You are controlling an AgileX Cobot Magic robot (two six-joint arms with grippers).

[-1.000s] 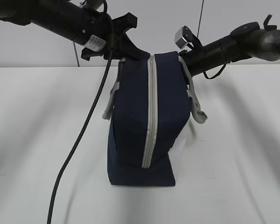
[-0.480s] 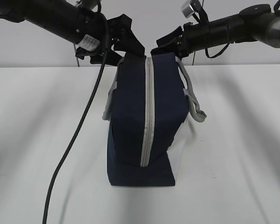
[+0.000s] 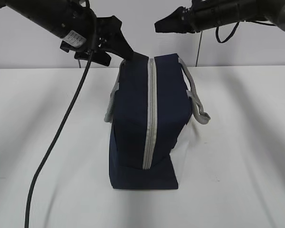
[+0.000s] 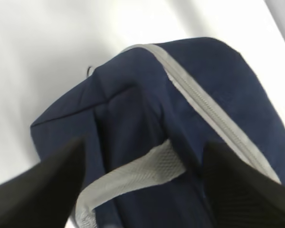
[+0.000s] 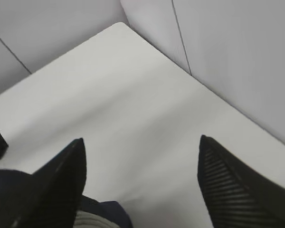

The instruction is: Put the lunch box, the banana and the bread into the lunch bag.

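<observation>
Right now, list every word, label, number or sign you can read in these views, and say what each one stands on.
None can be read.
White sticker on the left arm: printed marks, too small and blurred to read.
Lunch bag: no print shows on the fabric, zipper or handles in any view.
Table and back wall: no writing.

No legible text in any view. Small white sticker [image 3: 74,38] on left arm [image 3: 47,16] carries dark print, too small and blurred to read. Lunch bag [image 3: 133,118] shows no visible brand or lettering.
</observation>
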